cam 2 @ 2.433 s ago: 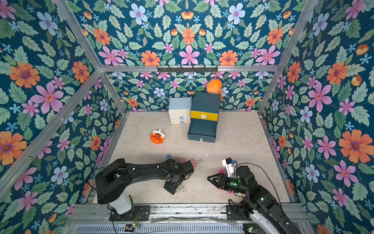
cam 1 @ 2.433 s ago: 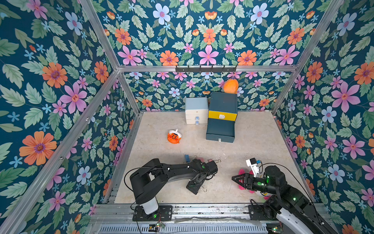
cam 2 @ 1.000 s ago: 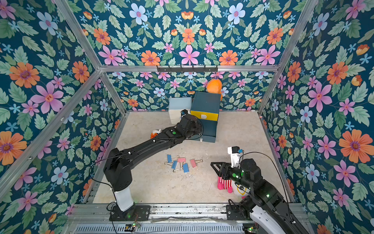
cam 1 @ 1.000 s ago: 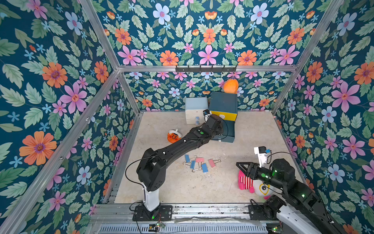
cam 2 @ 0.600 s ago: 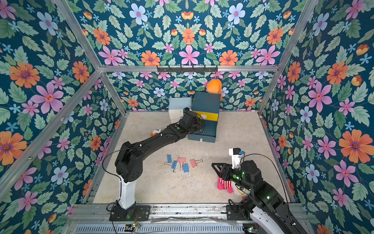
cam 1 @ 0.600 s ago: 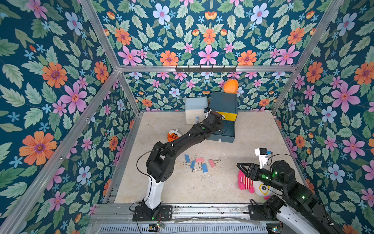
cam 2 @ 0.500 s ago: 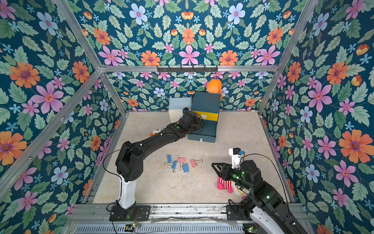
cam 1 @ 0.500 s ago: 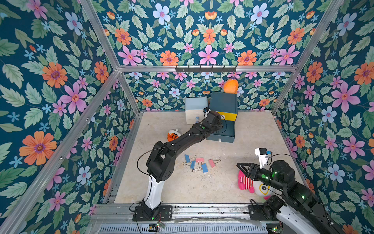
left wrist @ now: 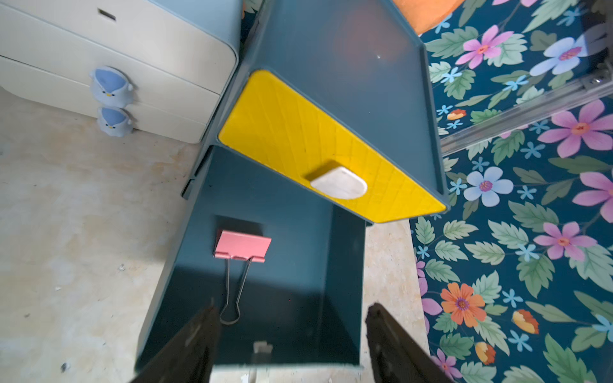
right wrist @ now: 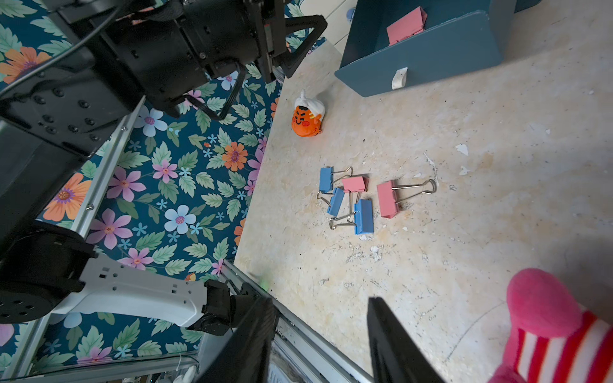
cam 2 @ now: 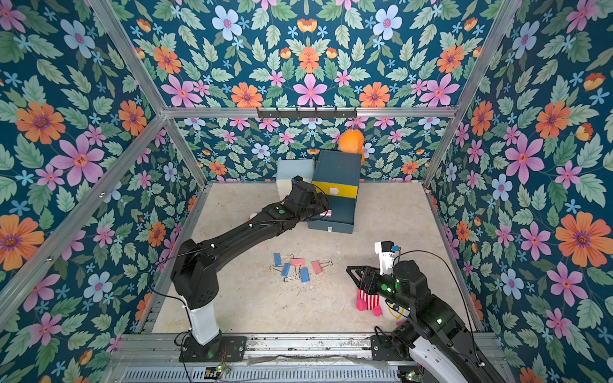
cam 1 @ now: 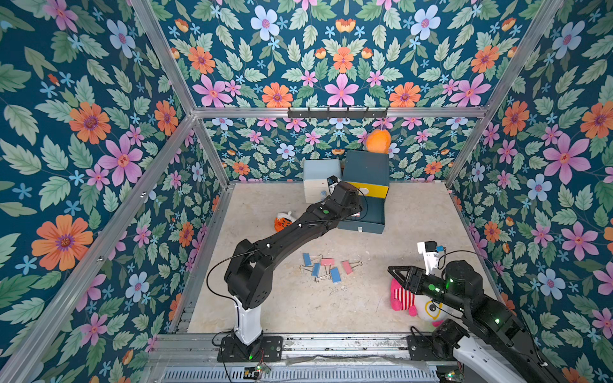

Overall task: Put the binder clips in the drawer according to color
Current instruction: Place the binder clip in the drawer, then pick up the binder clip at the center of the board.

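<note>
The left arm (cam 1: 282, 238) reaches across the beige floor (cam 1: 414, 212) to the cabinet (cam 1: 365, 167) at the back wall. The cabinet is tall and dark blue-grey, with a yellow drawer front (left wrist: 315, 146) carrying a white handle. It stands just beside a smaller white and pale-blue unit (cam 1: 318, 187).

Below the yellow front, one dark drawer (cam 1: 363, 227) is pulled out with its top open. The left gripper (left wrist: 293, 310) hangs over this drawer, jaws apart and nothing between them. The right gripper (right wrist: 320, 300) hovers high at the near side by a pink striped plush (cam 1: 403, 298), jaws likewise apart and empty.

Inside the open drawer lies one pink binder clip (left wrist: 242, 247), flat on the bottom toward one side wall. Its silver wire handles are folded together, and their loop sits close to one finger (left wrist: 199, 331); contact cannot be confirmed.

Five more binder clips (right wrist: 354, 184) lie in a loose cluster mid-floor, well apart from the cabinet. Three have blue bodies and two pink, with wire handles splayed and several overlapping.
</note>
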`<state>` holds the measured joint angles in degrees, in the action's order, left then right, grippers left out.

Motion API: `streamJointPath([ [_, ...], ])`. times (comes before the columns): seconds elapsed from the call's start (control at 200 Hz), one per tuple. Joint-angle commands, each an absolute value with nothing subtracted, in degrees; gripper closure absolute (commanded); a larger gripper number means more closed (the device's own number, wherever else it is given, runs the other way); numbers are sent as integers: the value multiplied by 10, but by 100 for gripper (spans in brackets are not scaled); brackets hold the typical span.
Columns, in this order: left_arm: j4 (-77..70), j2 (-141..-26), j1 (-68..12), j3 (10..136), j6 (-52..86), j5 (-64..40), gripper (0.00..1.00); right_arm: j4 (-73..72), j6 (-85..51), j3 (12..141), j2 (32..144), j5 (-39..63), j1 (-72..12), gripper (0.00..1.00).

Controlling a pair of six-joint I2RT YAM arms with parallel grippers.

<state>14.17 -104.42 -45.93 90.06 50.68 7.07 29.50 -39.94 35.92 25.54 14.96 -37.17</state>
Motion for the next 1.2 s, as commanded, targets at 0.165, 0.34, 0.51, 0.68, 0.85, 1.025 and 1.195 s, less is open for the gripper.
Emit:
streamJointPath([
  [0.165,184,-920,-478,748,283,12,24,360,-348,395,275,178,-372,50],
  [0.34,257,-901,-481,691,133,-52,15,375,-341,407,276,186,-372,48],
  [0.51,303,-971,-506,700,35,-25,11,377,-339,407,289,242,-372,44],
  [0.68,339,-1038,-536,750,-26,0,10,407,-362,392,278,278,-372,42],
  [0.85,355,-1063,-537,761,-67,-18,9,435,-378,387,252,266,-372,42],
  [1.025,366,-1091,-546,777,-94,-23,7,430,-385,383,246,265,-372,42],
  [1.195,366,-1117,-546,798,-105,-14,7,430,-386,384,245,263,-372,42],
])
